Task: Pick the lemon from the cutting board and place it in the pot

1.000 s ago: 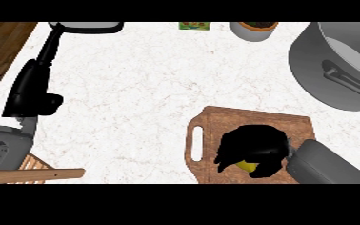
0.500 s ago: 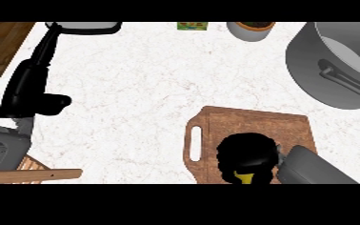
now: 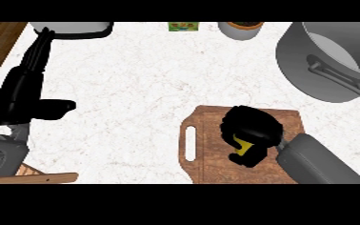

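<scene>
Fingers point(image 3: 246, 145) of the right hand point(image 3: 252, 128) are curling around the lemon point(image 3: 241, 146), grasping it for carrying to the pot point(image 3: 316, 71); left hand point(image 3: 28, 93) is resting open.

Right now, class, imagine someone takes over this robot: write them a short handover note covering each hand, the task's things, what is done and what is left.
Right hand: fingers curled round the lemon, only a sliver of yellow showing, over the cutting board.
Left hand: open, resting at the left edge of the counter, holding nothing.
Pot: at the far right, beyond the board.
Done: lemon grasped.
Left: carry it to the pot, release it inside. Whether it has left the board yet cannot be told.
</scene>
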